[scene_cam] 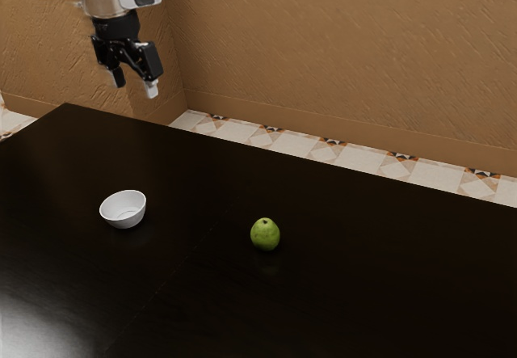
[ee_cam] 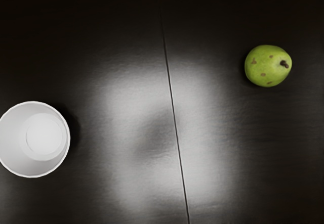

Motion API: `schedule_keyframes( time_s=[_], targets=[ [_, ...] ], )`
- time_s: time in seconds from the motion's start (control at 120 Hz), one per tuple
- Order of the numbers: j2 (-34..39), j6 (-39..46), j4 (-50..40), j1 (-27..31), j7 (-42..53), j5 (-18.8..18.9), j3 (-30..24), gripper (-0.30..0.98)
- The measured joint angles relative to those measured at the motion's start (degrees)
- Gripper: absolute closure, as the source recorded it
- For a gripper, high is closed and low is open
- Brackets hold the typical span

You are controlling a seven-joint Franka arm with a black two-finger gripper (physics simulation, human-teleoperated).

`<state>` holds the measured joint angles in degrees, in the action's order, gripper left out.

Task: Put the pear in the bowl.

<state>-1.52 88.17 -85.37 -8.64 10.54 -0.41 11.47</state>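
The pear (scene_cam: 265, 235) sits apart from the bowl (scene_cam: 124, 210); centre the wide-spread end effector (scene_cam: 135, 84) over the pear before lowering.

In exterior view, looking down from well off beside the hand (scene_cam: 135, 87). In wrist view, looking down from it, nearer, sharing bowl (ee_cam: 11, 138), pear (ee_cam: 266, 68), tabletop (ee_cam: 131, 133).
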Motion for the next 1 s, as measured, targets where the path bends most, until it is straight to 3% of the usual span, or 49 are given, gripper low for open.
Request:
schedule_keyframes(
  time_s=[0.15,0.267,0.408,0.717,1.0],
  targets=[
    [-0.92,0.18,1.35,-0.68,0.4,-0.01,-0.56,0.0],
    [-8.31,1.99,8.02,-0.18,0.32,-0.17,-2.09,0.0],
    [-14.01,8.04,9.54,-2.52,0.19,-0.18,-6.61,0.0],
    [-27.24,15.0,12.61,-7.24,0.01,0.4,-6.67,0.0],
    [-32.49,5.52,12.22,-8.72,-4.33,-0.6,-6.61,0.0]
  ],
)
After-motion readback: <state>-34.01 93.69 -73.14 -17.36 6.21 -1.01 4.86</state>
